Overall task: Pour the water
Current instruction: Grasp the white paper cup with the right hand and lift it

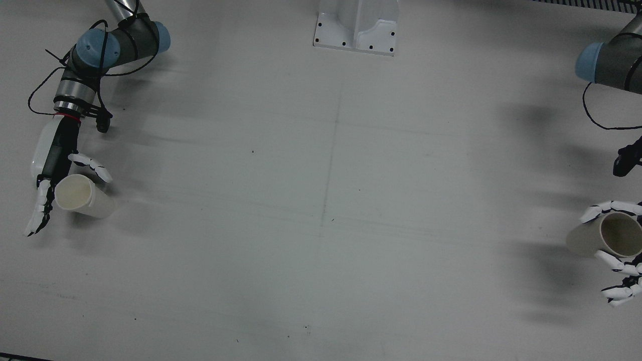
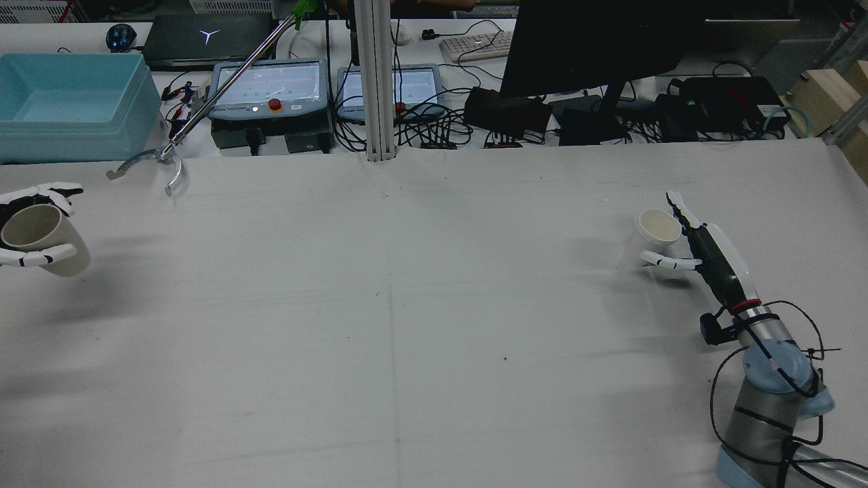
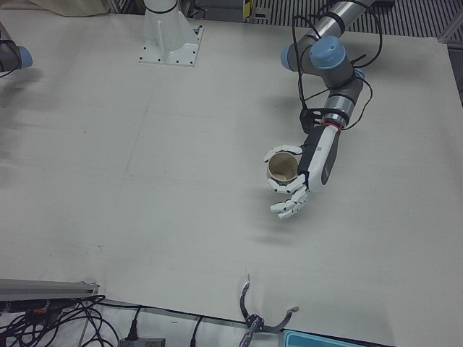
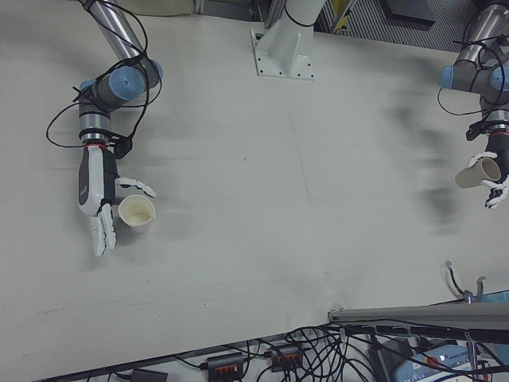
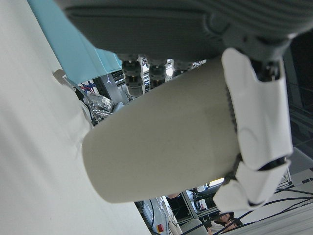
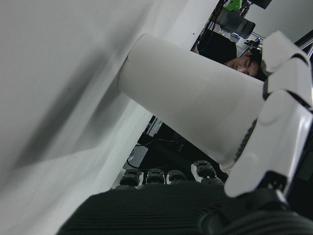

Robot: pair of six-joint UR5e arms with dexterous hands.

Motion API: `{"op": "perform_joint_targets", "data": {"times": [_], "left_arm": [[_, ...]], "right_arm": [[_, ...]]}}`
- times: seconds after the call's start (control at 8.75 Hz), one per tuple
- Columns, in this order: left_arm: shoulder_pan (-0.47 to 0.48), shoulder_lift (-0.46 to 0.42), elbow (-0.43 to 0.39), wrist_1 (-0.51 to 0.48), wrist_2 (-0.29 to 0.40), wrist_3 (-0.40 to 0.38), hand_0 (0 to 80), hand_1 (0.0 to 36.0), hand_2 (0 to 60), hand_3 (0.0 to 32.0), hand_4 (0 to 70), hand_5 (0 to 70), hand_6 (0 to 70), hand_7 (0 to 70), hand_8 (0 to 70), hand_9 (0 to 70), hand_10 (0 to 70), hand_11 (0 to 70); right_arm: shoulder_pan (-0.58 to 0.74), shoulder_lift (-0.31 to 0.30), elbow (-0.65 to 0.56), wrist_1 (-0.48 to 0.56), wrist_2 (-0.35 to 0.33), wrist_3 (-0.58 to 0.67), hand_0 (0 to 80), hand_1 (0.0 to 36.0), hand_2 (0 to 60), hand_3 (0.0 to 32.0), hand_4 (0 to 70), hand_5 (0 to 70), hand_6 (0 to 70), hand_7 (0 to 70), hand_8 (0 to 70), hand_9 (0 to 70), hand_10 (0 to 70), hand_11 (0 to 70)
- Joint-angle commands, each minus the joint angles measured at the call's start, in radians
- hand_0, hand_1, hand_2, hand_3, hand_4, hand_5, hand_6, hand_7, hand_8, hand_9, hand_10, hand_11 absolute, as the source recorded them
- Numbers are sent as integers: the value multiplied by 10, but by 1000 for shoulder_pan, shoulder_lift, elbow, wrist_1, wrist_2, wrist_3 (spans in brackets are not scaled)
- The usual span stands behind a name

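Note:
A beige paper cup (image 2: 47, 240) hangs tilted above the table at its left edge in the rear view, with my left hand (image 2: 34, 257) shut on it. This cup (image 3: 283, 166) and hand (image 3: 315, 163) also show in the left-front view, mouth toward the camera. A white cup (image 2: 654, 234) stands on the table at the right. My right hand (image 2: 705, 251) lies beside it, fingers stretched straight along one side and thumb on the other. In the front view the white cup (image 1: 83, 196) sits between thumb and fingers of the right hand (image 1: 55, 175).
A white arm pedestal (image 1: 357, 25) stands at the table's robot side. A long reacher tool (image 2: 169, 156) rests on the far edge near a blue bin (image 2: 68, 102). Tablets, cables and a monitor lie beyond the table.

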Motion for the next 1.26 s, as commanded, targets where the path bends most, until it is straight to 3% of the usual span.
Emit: {"op": "perform_joint_targets", "data": {"times": [0.0,0.11,0.23,0.46,0.57,0.69,0.8,0.91,1.14], "left_arm": [[2,-1,14,0,0,1,521,360,600,0,375,678,161,271,114,184,99,169],[2,-1,17,0,0,1,521,360,600,0,372,678,160,271,115,185,99,169],[2,1,17,-1,0,1,524,360,600,0,371,676,160,269,115,185,99,169],[2,-1,22,-1,0,1,524,360,600,0,368,672,159,269,116,187,100,170],[1,-1,20,-1,0,1,524,360,600,0,367,671,159,267,116,187,100,170],[1,1,20,-1,0,0,526,360,600,0,366,669,158,265,116,186,100,171],[-1,1,19,-1,0,0,526,360,600,0,367,668,157,265,116,187,100,171],[-2,1,14,0,0,-2,532,360,600,0,370,669,158,263,117,187,101,173],[-4,-1,5,-1,1,-2,533,360,600,0,373,669,157,262,115,185,101,172]], "right_arm": [[0,7,-3,0,0,-1,466,155,194,0,97,0,27,15,19,44,32,62],[0,7,-3,0,0,-1,468,151,191,0,140,13,26,18,21,47,34,63],[0,7,-3,0,0,-1,470,148,196,0,199,141,27,23,23,51,38,67],[0,8,0,-2,0,-2,470,143,242,0,320,588,48,72,29,58,48,78],[0,7,0,-2,0,-1,462,127,242,0,344,700,64,93,42,77,53,82],[1,7,6,-2,0,1,461,131,283,0,360,700,77,111,50,93,60,91],[3,7,14,-3,0,4,461,155,379,0,356,700,75,112,48,92,61,94],[18,-1,61,-8,-11,4,459,164,414,0,347,700,73,112,45,88,60,93],[94,-7,206,-59,-21,-5,464,163,380,0,341,700,73,112,38,77,51,81]]}}
